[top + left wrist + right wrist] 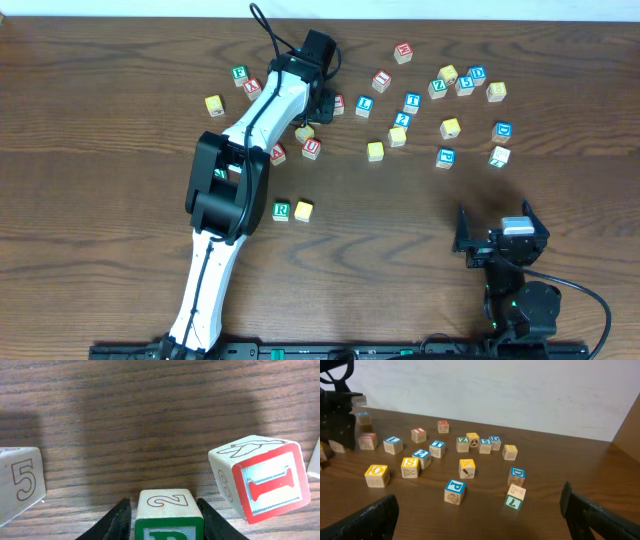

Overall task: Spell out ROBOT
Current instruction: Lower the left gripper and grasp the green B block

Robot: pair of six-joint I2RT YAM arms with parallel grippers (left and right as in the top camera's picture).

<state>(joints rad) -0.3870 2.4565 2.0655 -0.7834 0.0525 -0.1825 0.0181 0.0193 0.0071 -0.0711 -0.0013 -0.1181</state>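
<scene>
In the left wrist view a wooden cube with a green B face (167, 529) and a 2 on top sits between my left gripper's (162, 503) black fingers, which do not yet grip it. In the overhead view that left gripper (322, 104) is at the far middle of the table. The green R cube (281, 210) and a yellow-faced cube (303, 210) stand side by side nearer the front. A blue T cube (412, 101) and a yellow cube (375, 150) lie among the scattered ones. My right gripper (500, 238) rests open at the front right, holding nothing.
A red I cube (270, 482) leans tilted just right of the B cube, and a cube showing 5 (20, 482) stands to its left. Several lettered cubes lie scattered at the back right, among them a blue P (455, 491) and a green 7 (514, 499).
</scene>
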